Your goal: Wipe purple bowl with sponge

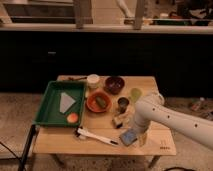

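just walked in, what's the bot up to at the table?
The arm reaches in from the right, with its end effector down at the blue-grey sponge near the front edge of the table. The purple bowl sits at the back, well apart from the sponge, so no wiping yet. The orange bowl, green tray and white-handled brush lie off to the arm's side, untouched.
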